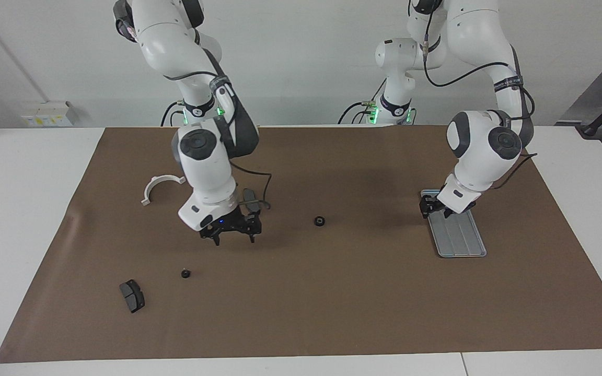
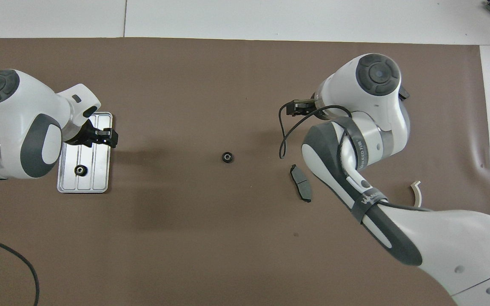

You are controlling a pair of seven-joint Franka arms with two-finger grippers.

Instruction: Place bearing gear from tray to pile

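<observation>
Your left gripper (image 1: 433,208) hovered over the tray (image 1: 463,241), finger state unclear, your right gripper (image 1: 233,233) spread empty, bearing gear (image 1: 319,221) between them.

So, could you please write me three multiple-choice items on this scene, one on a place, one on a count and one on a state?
1. The bearing gear nearest the left gripper lies:
A) in the tray
B) on the brown mat
C) on the white tabletop

2. How many brake pads show in the facing view?
A) one
B) two
C) four

3. The right gripper is:
A) shut on a gear
B) open and empty
C) shut on a pad

Answers:
1 A: the overhead view shows it inside the rim.
2 B: one lies by the right gripper, one toward the right arm's end of the table.
3 B: its fingers stand apart with nothing between them.
</observation>
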